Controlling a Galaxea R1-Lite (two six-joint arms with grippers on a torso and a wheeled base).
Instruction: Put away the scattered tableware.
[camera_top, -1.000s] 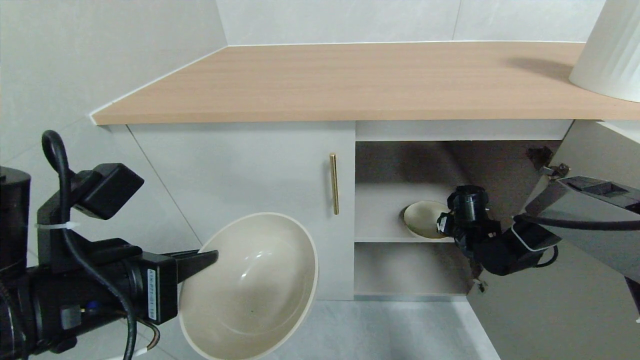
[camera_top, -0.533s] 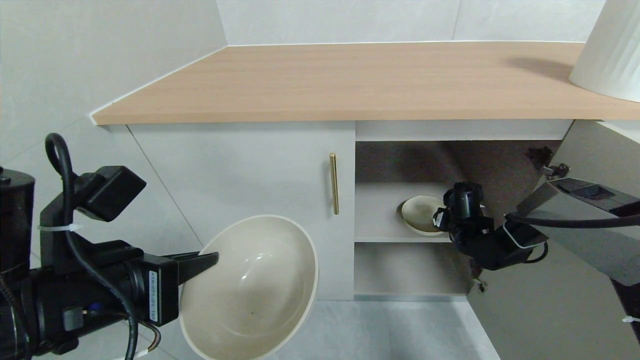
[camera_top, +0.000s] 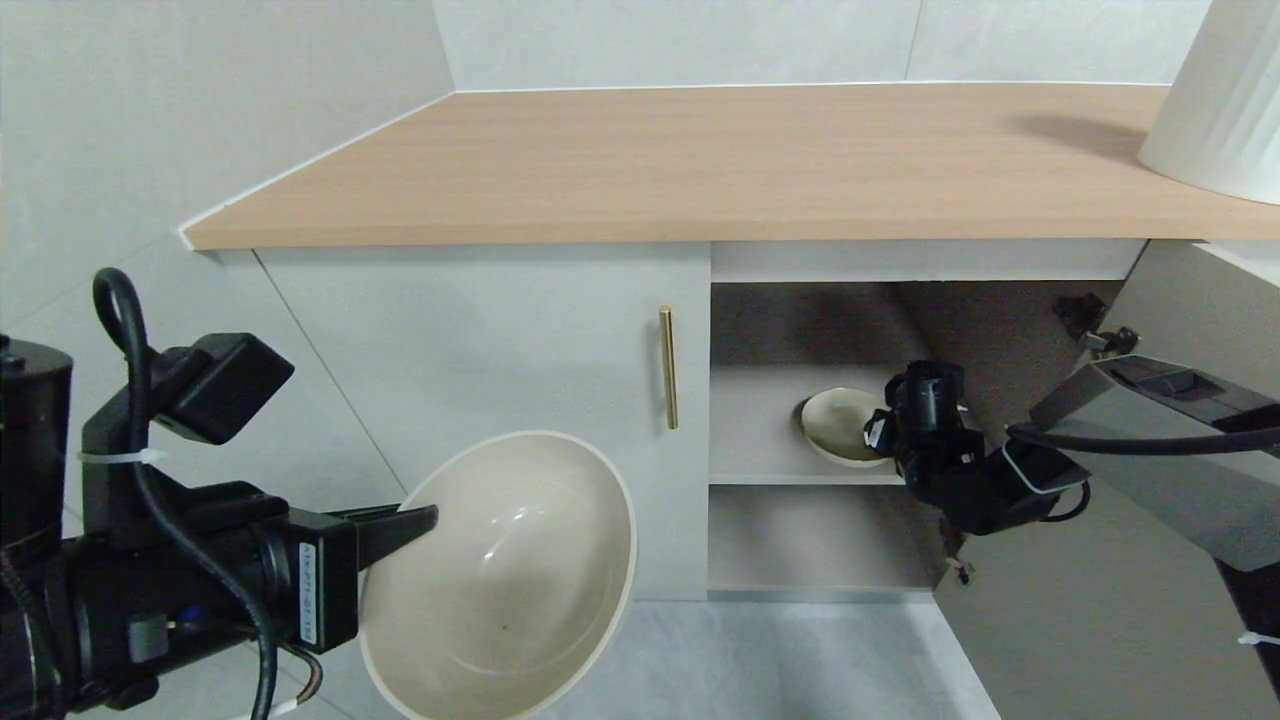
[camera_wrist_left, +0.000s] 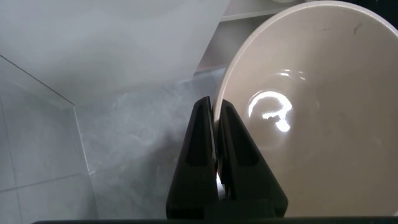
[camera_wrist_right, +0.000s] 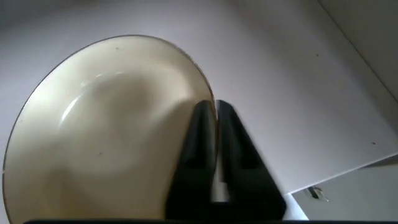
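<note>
Right pincer (camera_top: 876, 440) at three o'clock clamps a dish (camera_top: 835, 425) at the shelf (camera_top: 760, 445); released tilted, it may roll out. Left pincer (camera_top: 428, 517) clamps a bowl (camera_top: 505, 580).

Your left arm (camera_top: 150, 590) is a matt black cylinder with a white label (camera_top: 307, 592) of small print across its front end. A thick black cable (camera_top: 136, 345) loops above it, cinched to a black bracket by 1 white zip tie (camera_top: 115, 455). A boxy black camera (camera_top: 225, 385) sits on that bracket, and thinner wires (camera_top: 308, 675) hang beneath.

The left gripper (camera_top: 428, 516) ends in 2 black wedge-shaped fingers (camera_wrist_left: 200, 143).

Your right arm (camera_top: 1180, 480) is a grey, flat-sided link with a black recessed top. Its wrist is black, with a white-edged block (camera_top: 1045, 470) and 1 black lead (camera_top: 1140, 445) running along it. The right gripper (camera_top: 876, 437) has 2 tapered black fingers (camera_wrist_right: 200, 137).
</note>
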